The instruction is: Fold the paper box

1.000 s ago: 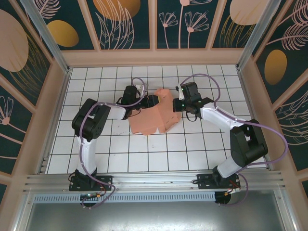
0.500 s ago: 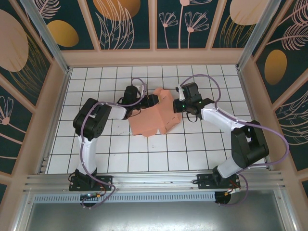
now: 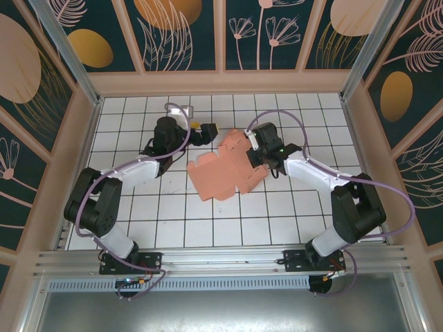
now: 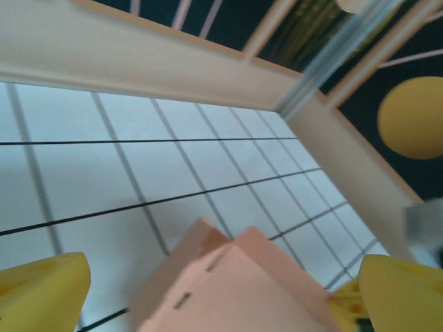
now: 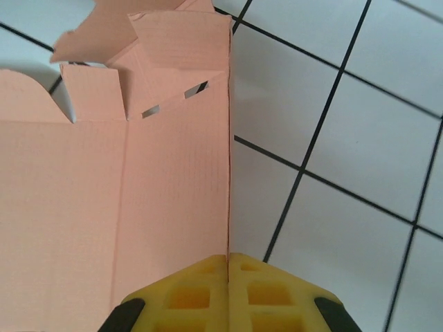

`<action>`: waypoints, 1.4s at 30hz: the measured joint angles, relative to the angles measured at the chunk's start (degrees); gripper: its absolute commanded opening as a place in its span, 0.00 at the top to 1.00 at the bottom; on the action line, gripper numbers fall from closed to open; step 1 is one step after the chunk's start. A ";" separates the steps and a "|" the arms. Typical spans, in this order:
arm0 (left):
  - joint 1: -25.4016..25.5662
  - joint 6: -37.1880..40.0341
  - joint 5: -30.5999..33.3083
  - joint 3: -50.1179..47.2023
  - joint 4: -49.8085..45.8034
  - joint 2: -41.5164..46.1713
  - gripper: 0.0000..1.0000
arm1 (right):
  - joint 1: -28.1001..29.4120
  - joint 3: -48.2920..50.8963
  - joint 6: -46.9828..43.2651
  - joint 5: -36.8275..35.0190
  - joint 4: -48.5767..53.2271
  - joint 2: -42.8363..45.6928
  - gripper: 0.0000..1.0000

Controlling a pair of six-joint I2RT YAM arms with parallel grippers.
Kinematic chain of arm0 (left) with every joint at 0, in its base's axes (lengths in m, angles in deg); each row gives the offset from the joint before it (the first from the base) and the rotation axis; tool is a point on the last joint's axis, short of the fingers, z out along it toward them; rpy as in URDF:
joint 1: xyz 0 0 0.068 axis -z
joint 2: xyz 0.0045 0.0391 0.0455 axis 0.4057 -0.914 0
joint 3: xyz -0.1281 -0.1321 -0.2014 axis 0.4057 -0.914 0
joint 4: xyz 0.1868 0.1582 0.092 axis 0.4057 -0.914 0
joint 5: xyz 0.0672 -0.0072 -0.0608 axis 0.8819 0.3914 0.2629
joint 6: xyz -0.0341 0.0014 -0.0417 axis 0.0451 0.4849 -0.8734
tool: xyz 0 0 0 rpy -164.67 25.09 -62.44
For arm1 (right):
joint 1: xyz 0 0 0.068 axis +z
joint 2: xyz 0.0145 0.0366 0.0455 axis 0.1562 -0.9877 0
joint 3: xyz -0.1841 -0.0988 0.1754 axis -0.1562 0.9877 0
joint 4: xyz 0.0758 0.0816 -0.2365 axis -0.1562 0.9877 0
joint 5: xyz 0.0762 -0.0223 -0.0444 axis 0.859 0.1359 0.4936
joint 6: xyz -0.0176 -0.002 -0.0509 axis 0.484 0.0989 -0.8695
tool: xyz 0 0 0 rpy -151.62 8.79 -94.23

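Your right pincer [image 5: 227,261] is pinching the box [image 5: 83,207] by its edge, and the card stretches ahead and left of it. Your left pincer [image 4: 225,277] stands spread, with the box's corner just ahead and tiles [image 4: 173,173] beyond.

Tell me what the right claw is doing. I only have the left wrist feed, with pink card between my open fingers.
Observer: The right claw is shut on the right edge of the paper box.
Operator: Is the box set up yet?
Observer: No. From above it looks like a flattened blank lying on the tiled table, with its flaps at the far end.
Operator: Where is my claw relative to it?
Observer: The left claw is open beside the box's far left corner. I can't tell from above whether it is touching the card.
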 measured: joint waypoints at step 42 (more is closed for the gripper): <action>0.15 -15.67 -12.15 -3.63 0.85 -16.15 0.65 | 7.65 -5.97 -25.83 -15.28 -3.80 -5.73 1.00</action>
